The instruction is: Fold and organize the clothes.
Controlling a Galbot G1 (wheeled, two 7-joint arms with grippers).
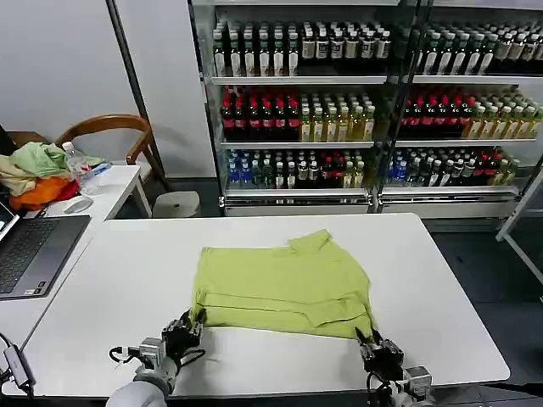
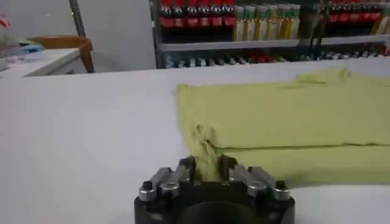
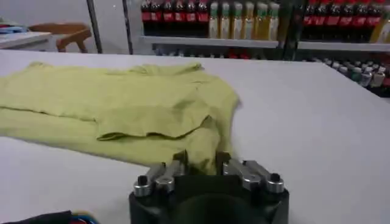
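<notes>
The T-shirt is spread flat near the middle of the white table, already partly folded, with a sleeve turned in over the body and a doubled band along the near edge. Its two near corners are held, one by each gripper, which suits a drag in which the whole shirt is to be pulled flat along the table toward the near side; a hold at both corners would likely keep the edge straight and the cloth from skewing. The left gripper is set at the near left corner, low over the table, and in the left wrist view its fingers are seen closed on a puckered tuft of the fabric. The right gripper is set at the near right corner, and in the right wrist view its fingers are closed likewise on a bunched fold of the hem. The cloth between the two grips lies slack on the table and is not raised. A heap of other garments is left on the side table at far left, well apart.
</notes>
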